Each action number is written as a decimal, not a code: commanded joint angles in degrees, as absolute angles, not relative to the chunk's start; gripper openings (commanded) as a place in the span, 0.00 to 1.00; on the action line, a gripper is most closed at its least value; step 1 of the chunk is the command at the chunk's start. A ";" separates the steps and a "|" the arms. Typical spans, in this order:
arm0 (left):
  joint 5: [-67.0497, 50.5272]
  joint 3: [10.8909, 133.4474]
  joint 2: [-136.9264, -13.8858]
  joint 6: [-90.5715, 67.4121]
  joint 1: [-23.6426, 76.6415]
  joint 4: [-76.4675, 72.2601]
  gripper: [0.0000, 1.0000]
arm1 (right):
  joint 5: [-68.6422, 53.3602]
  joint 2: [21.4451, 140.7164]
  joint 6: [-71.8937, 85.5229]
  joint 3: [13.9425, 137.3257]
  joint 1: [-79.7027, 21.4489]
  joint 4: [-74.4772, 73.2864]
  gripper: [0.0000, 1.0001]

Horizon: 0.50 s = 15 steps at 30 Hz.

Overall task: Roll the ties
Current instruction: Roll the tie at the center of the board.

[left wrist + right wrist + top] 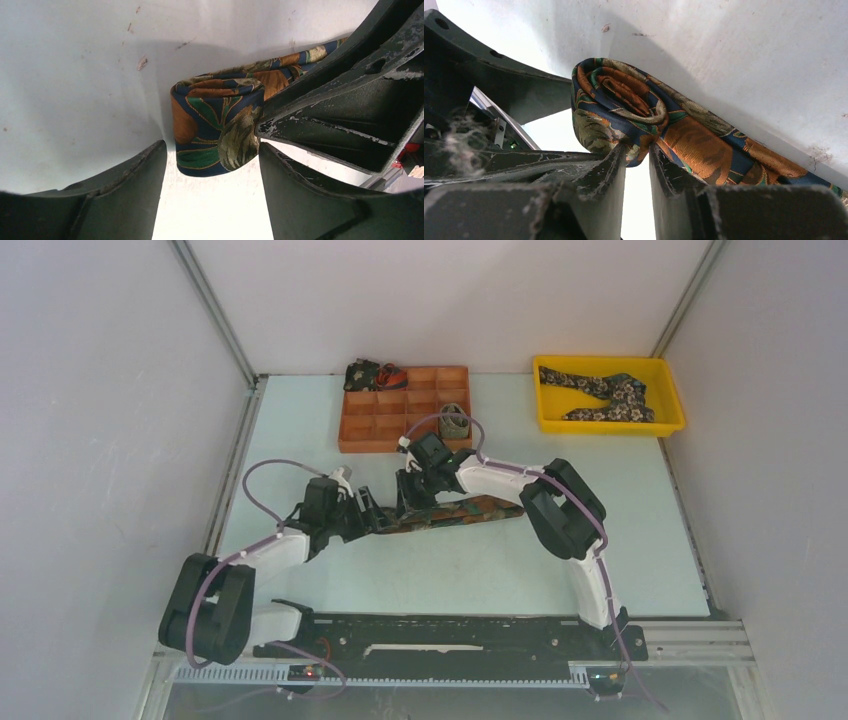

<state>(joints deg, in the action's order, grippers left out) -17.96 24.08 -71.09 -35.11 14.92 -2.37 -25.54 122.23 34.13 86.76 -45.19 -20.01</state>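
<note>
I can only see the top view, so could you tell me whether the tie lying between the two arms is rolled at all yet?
Observer: Yes. The right wrist view shows one end of the tie wound into a spiral coil, with the rest trailing away flat on the table.
Operator: Thank you. How are the left fingers set?
Observer: In the left wrist view the left fingers stand wide open, one on each side of the coil.
Operator: And the right fingers?
Observer: The right fingers stand close together with their tips at the coil's lower edge. I cannot tell whether they pinch it.
</note>
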 commanded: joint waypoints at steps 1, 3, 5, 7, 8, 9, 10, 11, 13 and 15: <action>-21.40 24.75 -73.49 -35.77 14.92 -7.35 0.74 | -25.70 123.38 34.35 86.31 -44.69 -17.78 0.26; -21.77 25.07 -74.63 -35.87 15.23 -7.78 0.74 | -25.88 123.59 34.35 86.22 -44.51 -17.70 0.26; -21.95 25.43 -75.61 -35.88 15.52 -8.02 0.73 | -26.01 123.71 34.36 86.13 -44.39 -17.67 0.26; -21.82 25.81 -76.56 -35.90 15.72 -8.08 0.71 | -26.10 123.81 34.37 86.07 -44.24 -17.54 0.26; -21.77 25.96 -76.88 -35.91 15.80 -8.09 0.71 | -26.16 123.83 34.31 86.00 -44.20 -17.50 0.26; -21.79 26.07 -77.14 -35.88 15.88 -8.07 0.70 | -26.19 123.83 34.35 85.92 -44.11 -17.41 0.25; -21.87 26.18 -77.43 -35.86 15.98 -8.14 0.70 | -26.19 123.88 34.36 85.83 -44.08 -17.37 0.25; -21.77 26.33 -77.69 -35.79 16.06 -8.17 0.69 | -26.19 123.85 34.36 85.72 -44.02 -17.34 0.25; -21.59 26.45 -77.95 -35.77 16.13 -8.17 0.68 | -26.34 124.05 34.37 85.49 -43.82 -17.17 0.25; -21.47 26.61 -77.94 -35.69 16.11 -8.15 0.69 | -26.43 124.14 34.37 85.30 -43.77 -17.14 0.25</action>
